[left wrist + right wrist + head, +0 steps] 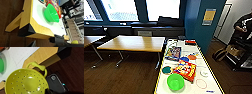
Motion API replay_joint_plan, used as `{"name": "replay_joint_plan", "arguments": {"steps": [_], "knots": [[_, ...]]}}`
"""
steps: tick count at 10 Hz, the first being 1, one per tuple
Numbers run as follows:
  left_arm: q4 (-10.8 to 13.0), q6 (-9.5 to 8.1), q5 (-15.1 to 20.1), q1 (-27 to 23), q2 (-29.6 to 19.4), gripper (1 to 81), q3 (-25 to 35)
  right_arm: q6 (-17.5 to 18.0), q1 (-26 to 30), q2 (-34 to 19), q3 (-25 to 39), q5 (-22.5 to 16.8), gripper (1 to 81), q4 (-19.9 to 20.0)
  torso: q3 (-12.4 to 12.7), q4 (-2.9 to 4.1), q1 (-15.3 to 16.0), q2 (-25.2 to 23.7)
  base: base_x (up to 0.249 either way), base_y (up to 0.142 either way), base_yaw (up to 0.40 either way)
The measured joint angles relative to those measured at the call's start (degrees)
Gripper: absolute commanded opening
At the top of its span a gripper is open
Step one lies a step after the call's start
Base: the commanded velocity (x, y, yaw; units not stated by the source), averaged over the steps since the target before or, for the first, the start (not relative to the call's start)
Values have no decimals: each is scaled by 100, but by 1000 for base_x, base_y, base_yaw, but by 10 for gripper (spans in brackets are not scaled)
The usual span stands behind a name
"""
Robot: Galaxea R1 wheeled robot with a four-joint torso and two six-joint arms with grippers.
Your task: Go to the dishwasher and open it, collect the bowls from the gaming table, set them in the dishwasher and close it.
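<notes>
Office break room (games), wooden tables [135, 43], big windows [121, 8]

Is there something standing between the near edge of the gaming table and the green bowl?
Nothing visible does. The green bowl sits on bare white top of the gaming table, close to its near edge; the red game box lies behind it.

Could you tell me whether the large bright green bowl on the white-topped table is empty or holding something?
Empty: the large bright green bowl stands upright on the white-topped table, its smooth green inside bare.
</notes>
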Motion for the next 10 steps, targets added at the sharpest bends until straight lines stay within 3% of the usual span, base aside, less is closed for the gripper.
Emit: {"name": "replay_joint_plan", "arguments": {"steps": [2, 6, 10], "knots": [[-89, -4, 265, -157, 179, 811, 27, -154, -74, -208, 503, 267, 10, 6, 0, 0, 0, 2, 0, 0, 0], [-234, -23, 755, -780, 739, 811, -20, -600, -924, -265, 1298, 1098, 10, -22, 0, 0, 0, 0, 0, 0, 0], [-267, -246, 1386, -1261, 1576, 811, -747, -717, -1464, 238, 1554, 1774, 10, -274, 0, 0, 0, 2, 0, 0, 0]]}}
